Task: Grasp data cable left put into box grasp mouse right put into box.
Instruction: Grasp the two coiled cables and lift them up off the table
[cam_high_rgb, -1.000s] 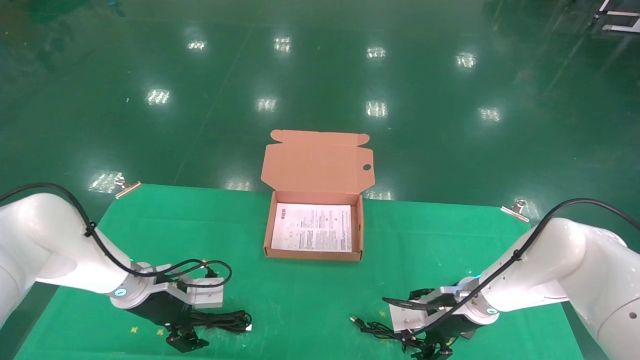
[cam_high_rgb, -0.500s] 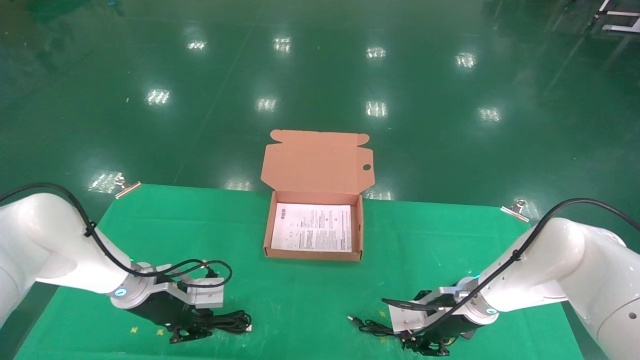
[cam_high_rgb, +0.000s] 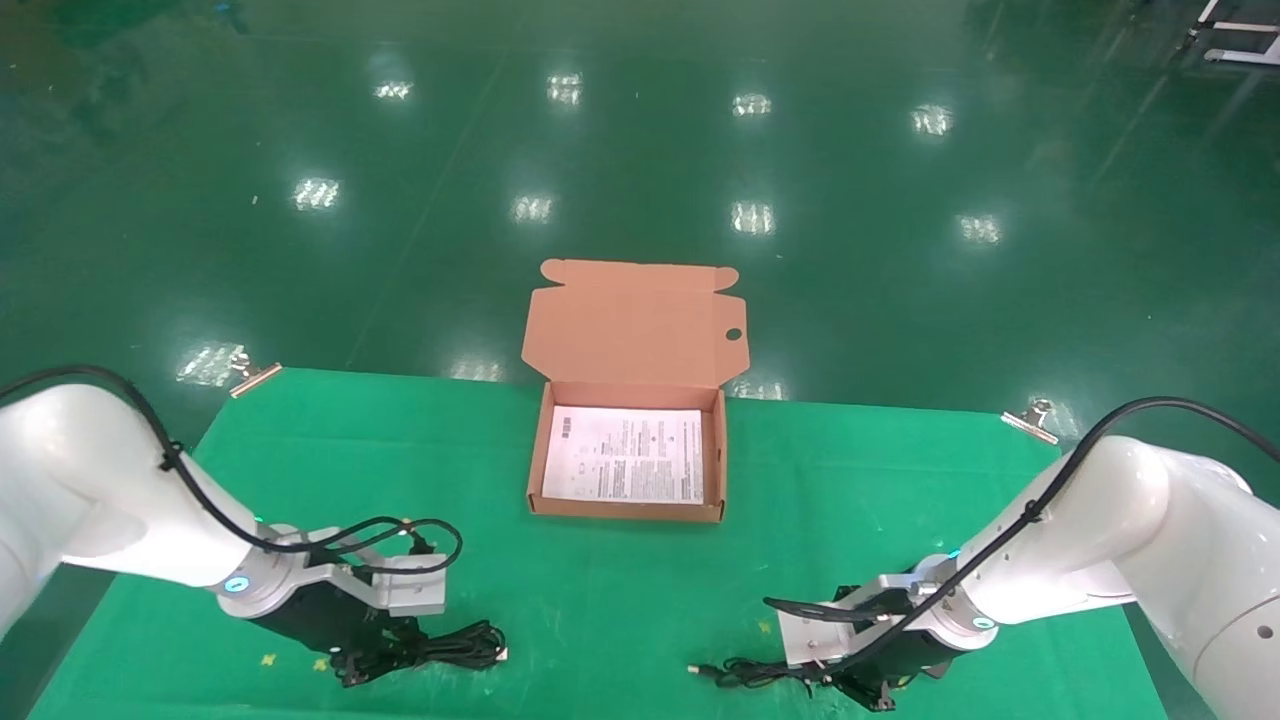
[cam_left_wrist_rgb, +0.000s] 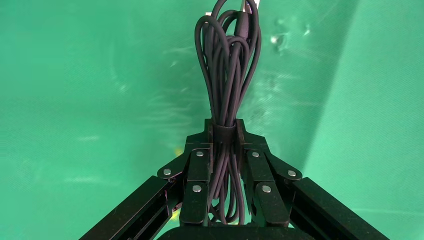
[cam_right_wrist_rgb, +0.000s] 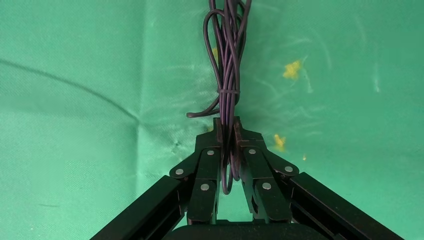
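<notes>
The data cable, a black looped bundle with a white tip, lies on the green cloth at the near left. My left gripper is shut on its banded middle, as the left wrist view shows, with the loops reaching out past the fingertips. My right gripper at the near right is shut on a thin black tied cord bundle with a plug end. The mouse body is hidden. The open box sits in the table's middle, with its lid up and a white sheet as its floor.
The green cloth covers the table and is held by metal clips at the far corners. Small yellow marks dot the cloth near the right gripper. Shiny green floor lies beyond the table's far edge.
Both grippers' fingers have drawn together on their bundles. The left cable has shifted slightly, and the right cord's plug end has slid toward me and to the left.
</notes>
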